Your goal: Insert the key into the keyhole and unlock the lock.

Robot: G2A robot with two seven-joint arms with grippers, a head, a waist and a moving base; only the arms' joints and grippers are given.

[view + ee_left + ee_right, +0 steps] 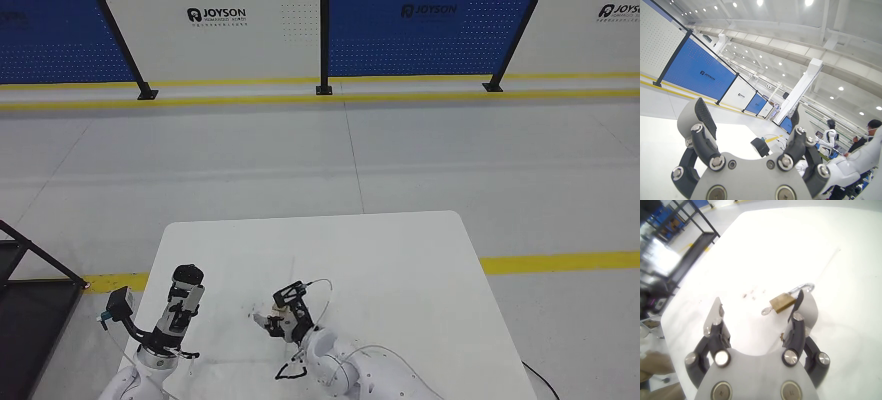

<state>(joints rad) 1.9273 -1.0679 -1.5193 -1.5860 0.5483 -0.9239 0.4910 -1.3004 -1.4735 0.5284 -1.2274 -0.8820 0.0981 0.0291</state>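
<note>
The lock [783,302] has a dull brass-yellow body and a shiny silver shackle; the key [766,311] is silver. The counter [772,247] is plain white with a few small dark specks. On the left fingers [705,115], black ribbed pads sit on pale grey metal; the right fingers [798,300] are black and grey too. Along the top edge of the top view, blue dotted panels [425,35] alternate with white ones, above yellow floor stripes [300,98].
</note>
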